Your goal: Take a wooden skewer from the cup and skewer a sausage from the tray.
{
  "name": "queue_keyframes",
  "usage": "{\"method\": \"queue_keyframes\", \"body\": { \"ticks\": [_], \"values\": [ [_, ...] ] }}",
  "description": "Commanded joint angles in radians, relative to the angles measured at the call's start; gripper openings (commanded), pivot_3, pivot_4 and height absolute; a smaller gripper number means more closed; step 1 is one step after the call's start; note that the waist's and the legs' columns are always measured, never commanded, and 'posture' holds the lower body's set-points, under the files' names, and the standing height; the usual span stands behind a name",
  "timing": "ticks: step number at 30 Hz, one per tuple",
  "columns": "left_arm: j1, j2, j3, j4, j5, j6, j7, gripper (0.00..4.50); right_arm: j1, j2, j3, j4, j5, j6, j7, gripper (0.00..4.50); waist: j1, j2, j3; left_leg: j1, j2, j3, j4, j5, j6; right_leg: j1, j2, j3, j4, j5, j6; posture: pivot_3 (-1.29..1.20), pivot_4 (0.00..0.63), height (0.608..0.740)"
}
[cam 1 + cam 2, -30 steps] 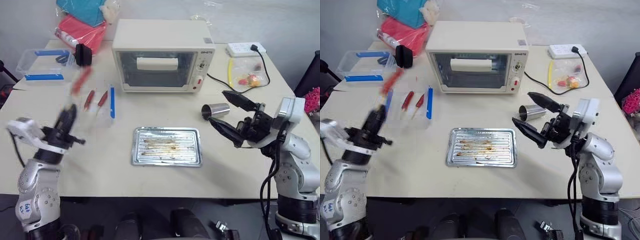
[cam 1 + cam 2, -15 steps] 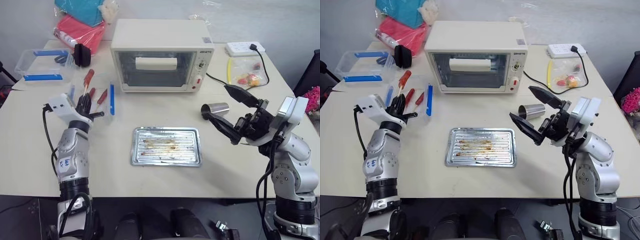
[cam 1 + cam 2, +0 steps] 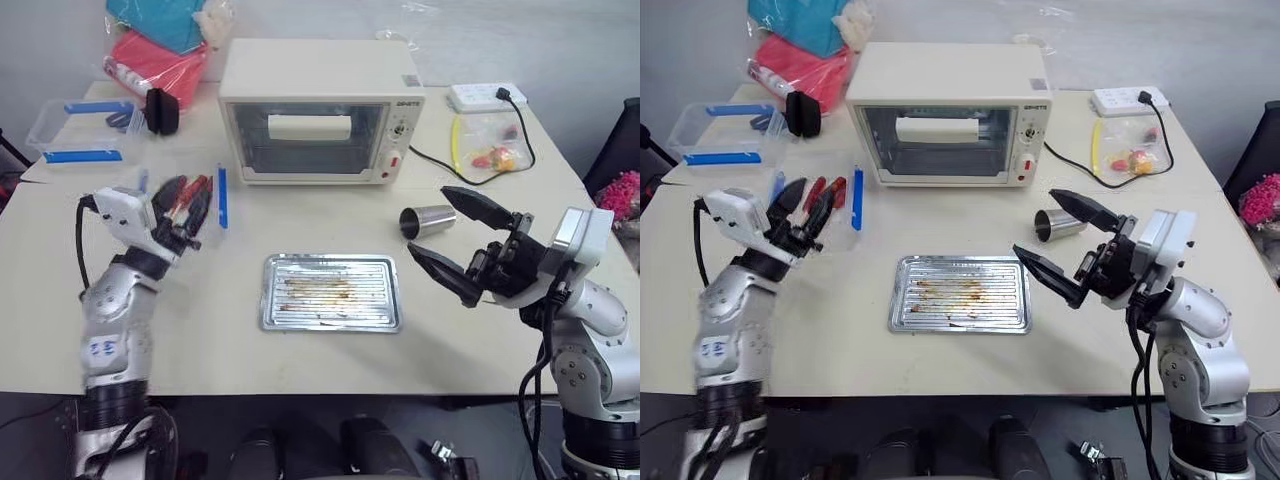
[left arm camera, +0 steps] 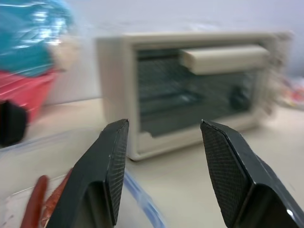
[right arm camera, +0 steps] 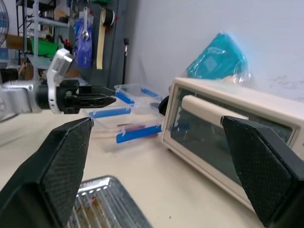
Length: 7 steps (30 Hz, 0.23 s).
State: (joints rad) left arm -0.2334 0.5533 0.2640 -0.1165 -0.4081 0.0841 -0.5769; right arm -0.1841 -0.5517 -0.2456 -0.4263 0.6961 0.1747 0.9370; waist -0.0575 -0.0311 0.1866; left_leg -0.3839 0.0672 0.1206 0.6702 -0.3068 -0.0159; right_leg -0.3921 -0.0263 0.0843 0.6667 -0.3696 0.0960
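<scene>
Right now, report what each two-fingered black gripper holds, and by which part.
Nothing is held. The left gripper is open with only air between its fingers, and the right gripper is wide open and empty beside the small shiny steel cup.

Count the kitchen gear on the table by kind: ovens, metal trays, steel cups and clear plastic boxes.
Toaster oven: 1
Tray: 1
Cup: 1
Clear boxes with blue clips: 2
Total: 5
</scene>
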Motion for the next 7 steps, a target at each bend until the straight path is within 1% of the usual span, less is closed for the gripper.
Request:
{"method": "queue_keyframes", "body": {
  "ticks": [1,2,4,7],
  "values": [
    [0.089,0.132,-0.016,-0.032,0.021,-0.045,-0.206,2.55,0.049,-0.071,-0.024,0.003,0.022,0.003,0.097,4.5,0.0,0.0,0.0,0.0,0.0,0.0,0.0,0.0,0.0,0.0,0.0,0.0,-0.001,0.0,0.0,0.0,0.15,0.74],
    [0.127,0.179,-0.02,-0.015,0.036,-0.086,-0.274,2.55,0.085,-0.105,-0.011,0.026,0.001,-0.003,0.15,4.5,0.001,0.0,0.0,0.0,0.0,0.0,-0.001,0.0,0.0,0.0,0.0,0.0,-0.001,0.0,0.0,0.0,0.15,0.74],
    [0.183,0.237,-0.025,0.016,0.047,-0.145,-0.374,2.55,0.138,-0.144,0.019,0.078,-0.042,-0.047,0.242,4.5,0.003,0.0,0.0,0.001,0.0,0.0,-0.002,0.0,0.001,0.001,0.0,0.0,-0.004,0.0,0.0,0.0,0.15,0.74],
    [0.207,0.256,-0.025,0.062,0.044,-0.188,-0.429,2.55,0.17,-0.15,0.051,0.161,-0.09,-0.112,0.315,4.5,0.006,0.0,0.0,0.001,-0.001,0.0,-0.003,-0.001,0.002,0.003,-0.001,0.0,-0.006,0.0,0.0,0.0,0.15,0.74]
  ]
}}
